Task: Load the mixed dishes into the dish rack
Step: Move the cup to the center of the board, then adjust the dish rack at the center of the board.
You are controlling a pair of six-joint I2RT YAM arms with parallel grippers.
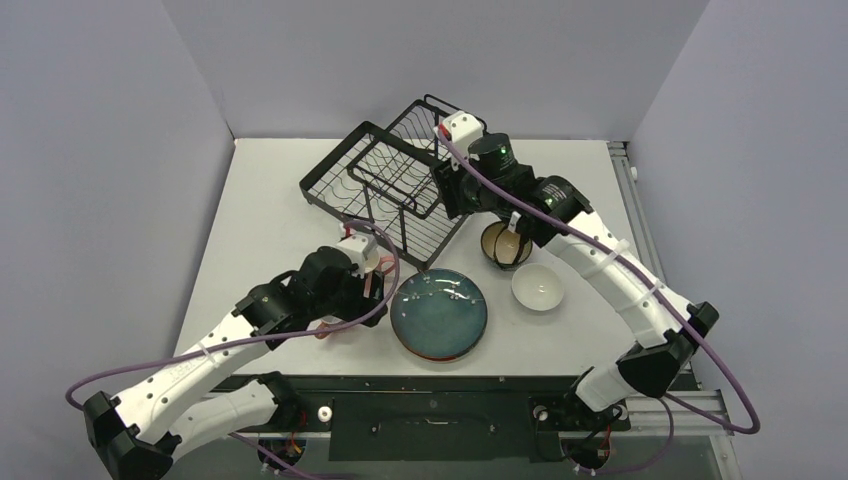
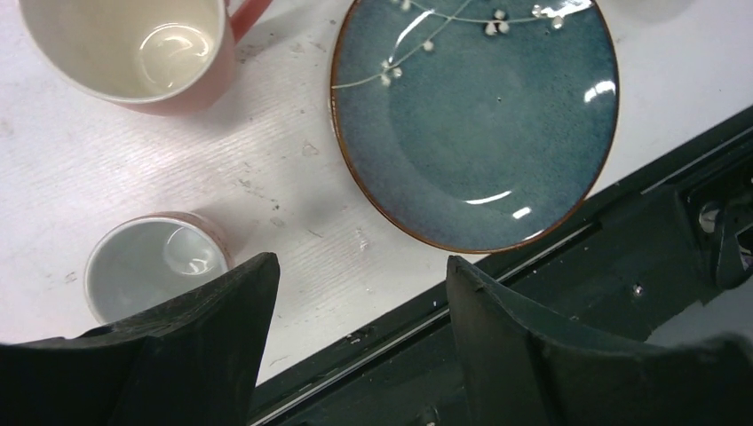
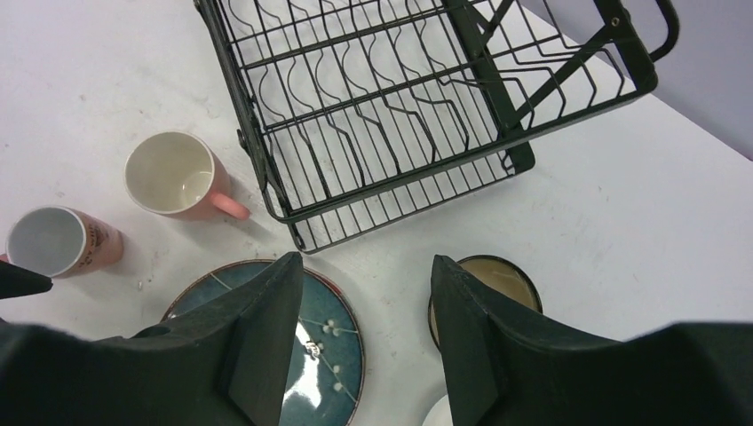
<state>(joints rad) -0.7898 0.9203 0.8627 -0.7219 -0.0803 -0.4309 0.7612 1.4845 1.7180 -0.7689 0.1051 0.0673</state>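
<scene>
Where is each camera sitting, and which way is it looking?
Top camera: high behind the robot, looking down at the dish rack; the left arm and right arm show.
Left wrist: faces down at the teal plate and pink mug; the open left gripper shows.
Right wrist: faces down at the dish rack and brown bowl; the open right gripper shows.
Both wrist views share the teal plate and pink mug.

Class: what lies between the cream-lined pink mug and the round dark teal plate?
Only bare white table separates the cream-lined pink mug from the round dark teal plate; the left wrist view shows it.
</scene>
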